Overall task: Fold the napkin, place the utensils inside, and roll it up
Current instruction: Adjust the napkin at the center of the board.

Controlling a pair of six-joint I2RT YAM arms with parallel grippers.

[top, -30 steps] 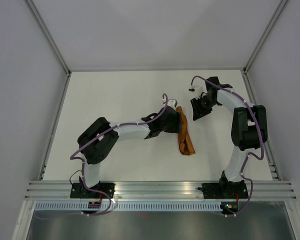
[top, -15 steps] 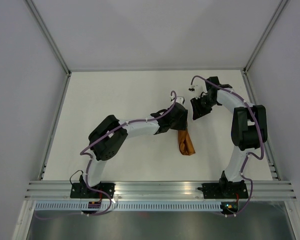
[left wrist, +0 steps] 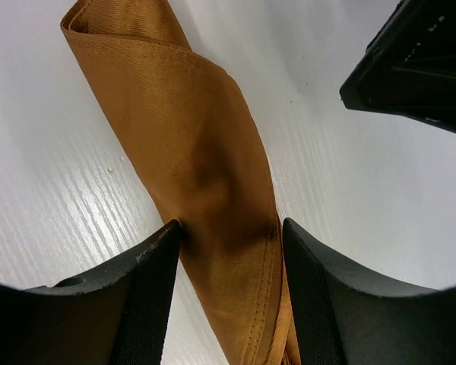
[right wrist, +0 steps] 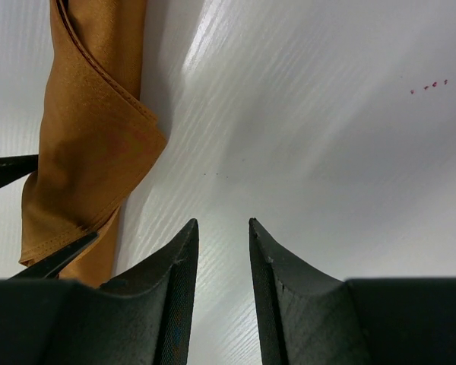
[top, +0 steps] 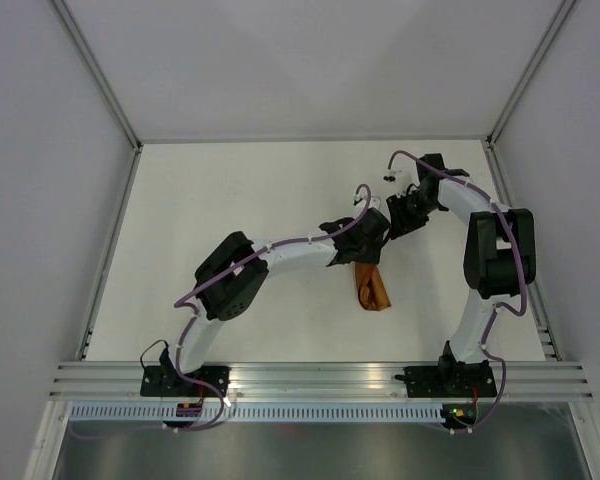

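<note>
The rust-brown napkin [top: 372, 287] lies rolled into a narrow bundle right of the table's middle. It also shows in the left wrist view [left wrist: 201, 152] and the right wrist view [right wrist: 91, 144]. My left gripper [top: 368, 240] is at the roll's far end; its fingers [left wrist: 156, 266] stand open on both sides of the roll. My right gripper [top: 404, 216] hovers just right of that end, its jaws a little apart with only bare table between them [right wrist: 223, 228]. Its black body shows in the left wrist view [left wrist: 418, 61]. No utensils show.
White table [top: 230, 190] with metal-framed grey walls at the left, back and right. A slotted aluminium rail [top: 320, 380] runs along the near edge by the arm bases. The two grippers are close together at the roll's far end.
My left arm has shifted right, turning its gripper a little at the roll's far end. The right gripper has shifted slightly. The napkin's near end has stayed put.
</note>
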